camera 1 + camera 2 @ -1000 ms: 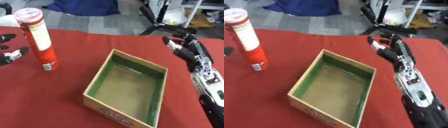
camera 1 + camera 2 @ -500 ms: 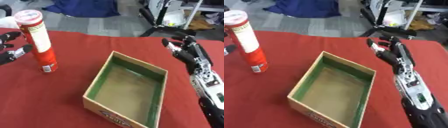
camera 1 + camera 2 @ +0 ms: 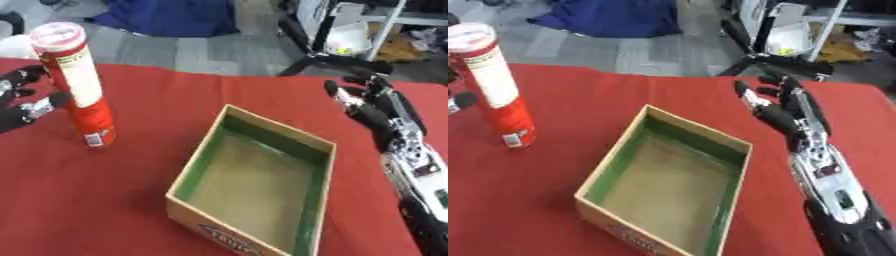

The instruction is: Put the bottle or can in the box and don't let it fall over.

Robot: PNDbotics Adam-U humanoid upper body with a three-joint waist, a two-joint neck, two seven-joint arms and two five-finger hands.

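Observation:
A tall red and white can (image 3: 79, 85) with a pale lid stands upright on the red tablecloth, left of the box. My left hand (image 3: 24, 102) is at the view's left edge, right beside the can, its fingers spread and open around the can's left side without closing on it. The cardboard box (image 3: 319, 145), green inside and empty, sits in the middle with its open top up. My right hand (image 3: 785, 107) hovers open to the right of the box's far corner, fingers up and spread.
The red tablecloth (image 3: 175, 100) covers the table; its far edge runs behind the can and box. Beyond it on the floor lie a blue cloth (image 3: 166, 17) and a black stand's legs (image 3: 328, 60).
My left hand has moved right toward the can, now reaching its left side. The right hand has barely shifted. The can and box stay in place.

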